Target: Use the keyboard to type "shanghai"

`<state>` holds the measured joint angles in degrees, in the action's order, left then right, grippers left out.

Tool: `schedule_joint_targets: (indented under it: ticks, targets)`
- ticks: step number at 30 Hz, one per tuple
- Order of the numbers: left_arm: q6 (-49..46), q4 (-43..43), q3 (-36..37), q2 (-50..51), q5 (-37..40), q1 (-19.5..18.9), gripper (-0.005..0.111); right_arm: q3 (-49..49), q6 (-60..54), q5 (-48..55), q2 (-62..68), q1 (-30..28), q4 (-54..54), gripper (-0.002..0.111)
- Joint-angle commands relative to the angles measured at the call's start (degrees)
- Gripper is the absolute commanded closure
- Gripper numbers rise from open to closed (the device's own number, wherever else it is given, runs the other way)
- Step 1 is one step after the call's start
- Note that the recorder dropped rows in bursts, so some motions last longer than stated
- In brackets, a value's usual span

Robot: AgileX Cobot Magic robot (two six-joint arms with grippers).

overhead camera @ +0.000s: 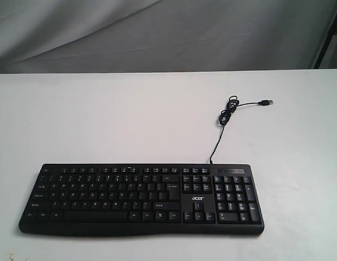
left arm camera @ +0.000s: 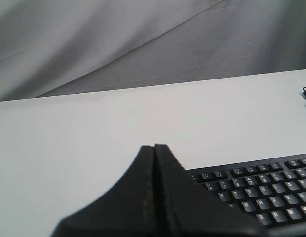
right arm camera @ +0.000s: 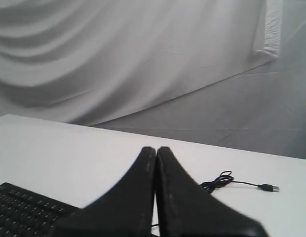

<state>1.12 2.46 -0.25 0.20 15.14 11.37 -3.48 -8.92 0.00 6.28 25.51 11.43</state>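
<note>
The black keyboard [overhead camera: 141, 198] lies flat at the front of the white table, its "acer" logo between the letter block and the number pad. Its thin black cable [overhead camera: 225, 117] runs back from the rear edge, coils, and ends in a loose USB plug [overhead camera: 266, 102]. Neither arm shows in the exterior view. In the left wrist view my left gripper [left arm camera: 154, 146] is shut with nothing in it, above the keyboard's [left arm camera: 261, 190] end. My right gripper [right arm camera: 155, 148] is shut and empty too, with the keyboard [right arm camera: 24, 210] to one side and the cable coil [right arm camera: 217, 181] beyond.
The white table [overhead camera: 103, 119] stretches wide behind the keyboard. A grey cloth backdrop [overhead camera: 157, 32] hangs past the table's far edge. A dark stand [overhead camera: 332, 32] shows at the far right corner.
</note>
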Motion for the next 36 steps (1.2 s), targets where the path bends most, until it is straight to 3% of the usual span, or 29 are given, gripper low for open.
schedule_joint_targets:
  ticks: [1, 8, 16, 36]
  targets:
    - [0.16, 0.04, 0.25, -0.20, -0.27, 0.23, 0.107, 0.42, 0.41, 8.10, -6.28, -4.80, 0.14, 0.108]
    - [0.16, 0.04, 0.25, -0.20, -0.27, 0.23, 0.107, 0.42, 0.41, 9.26, -6.28, -7.64, 0.14, 0.108]
    - [0.16, 0.04, 0.25, -0.20, -0.27, 0.23, 0.107, 0.42, 0.41, 19.17, -6.28, -7.64, 0.14, 0.108]
    - [0.16, 0.04, 0.25, -0.20, -0.27, 0.23, 0.107, 0.42, 0.41, 19.17, -6.28, -7.64, 0.14, 0.108]
